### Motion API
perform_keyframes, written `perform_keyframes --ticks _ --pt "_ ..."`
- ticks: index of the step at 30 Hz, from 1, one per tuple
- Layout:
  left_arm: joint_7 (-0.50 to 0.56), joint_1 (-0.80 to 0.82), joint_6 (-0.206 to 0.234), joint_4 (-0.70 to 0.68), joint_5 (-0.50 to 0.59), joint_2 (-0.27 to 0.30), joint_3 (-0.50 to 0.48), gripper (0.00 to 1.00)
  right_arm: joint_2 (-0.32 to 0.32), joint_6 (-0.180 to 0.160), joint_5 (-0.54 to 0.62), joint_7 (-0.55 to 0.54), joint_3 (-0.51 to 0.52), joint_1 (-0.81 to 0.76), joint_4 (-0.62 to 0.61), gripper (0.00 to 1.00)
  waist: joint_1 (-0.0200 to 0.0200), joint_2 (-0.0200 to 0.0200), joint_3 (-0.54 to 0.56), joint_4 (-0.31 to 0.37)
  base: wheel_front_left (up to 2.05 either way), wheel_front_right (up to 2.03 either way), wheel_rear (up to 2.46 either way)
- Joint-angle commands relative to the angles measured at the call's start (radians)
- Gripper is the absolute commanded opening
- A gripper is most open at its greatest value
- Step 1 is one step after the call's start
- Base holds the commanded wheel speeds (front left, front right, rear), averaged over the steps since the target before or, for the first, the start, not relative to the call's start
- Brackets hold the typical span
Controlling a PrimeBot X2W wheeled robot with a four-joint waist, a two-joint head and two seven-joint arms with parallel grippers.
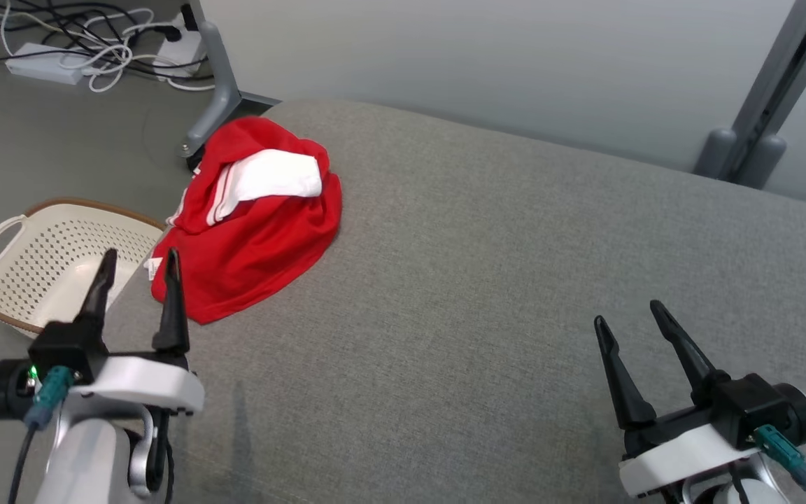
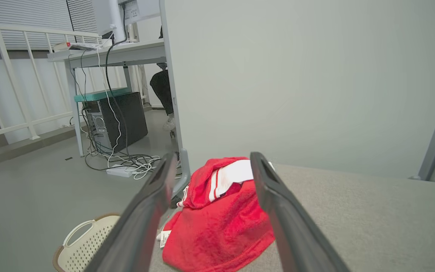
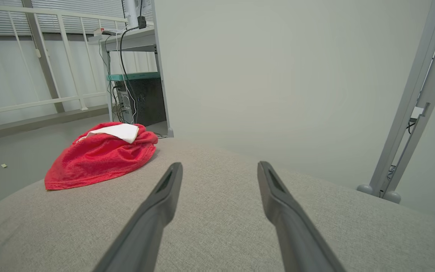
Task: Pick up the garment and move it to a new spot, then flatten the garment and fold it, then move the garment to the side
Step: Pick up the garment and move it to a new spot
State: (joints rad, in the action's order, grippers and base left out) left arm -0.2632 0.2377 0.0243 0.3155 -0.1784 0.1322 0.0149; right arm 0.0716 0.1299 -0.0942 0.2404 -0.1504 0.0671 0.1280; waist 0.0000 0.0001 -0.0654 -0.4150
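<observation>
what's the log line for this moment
stage: before pickup | crumpled red-and-white fabric garment: on grey padded surface | left gripper: open, near it | right gripper: open, empty

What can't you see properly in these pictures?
- Red garment, head view: bunched up, so its own folds hide its shape.
- Its white label, left wrist view: too small to read.
- Basket, head view: partly hidden behind the left pincer.
- Person, left wrist view: mostly hidden behind the partition.
</observation>
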Motion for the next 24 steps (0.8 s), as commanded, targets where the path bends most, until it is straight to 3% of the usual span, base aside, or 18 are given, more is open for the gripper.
perform_keyframes --ticks 1,12,24 --pt "0.003 0.036 -0.003 0.006 -0.005 0.009 -0.005 1.0 0.012 0.001 0.01 -0.003 0.001 0.016 -0.009 1.0 0.0 -0.0001 -0.058 0.044 0.0 0.0 0.0" --pt "0.112 0.35 -0.085 0.234 -0.082 0.08 -0.022 1.0 0.045 0.001 0.011 -0.022 -0.025 0.102 -0.051 1.0 0.0 -0.0001 -0.25 0.19 0.0 0.0 0.0" --pt "0.233 0.565 -0.145 0.556 -0.1 0.158 0.045 1.0 0.051 0.001 0.001 -0.011 -0.035 0.134 -0.047 1.0 0.0 -0.0001 -0.327 0.28 0.0 0.0 0.0"
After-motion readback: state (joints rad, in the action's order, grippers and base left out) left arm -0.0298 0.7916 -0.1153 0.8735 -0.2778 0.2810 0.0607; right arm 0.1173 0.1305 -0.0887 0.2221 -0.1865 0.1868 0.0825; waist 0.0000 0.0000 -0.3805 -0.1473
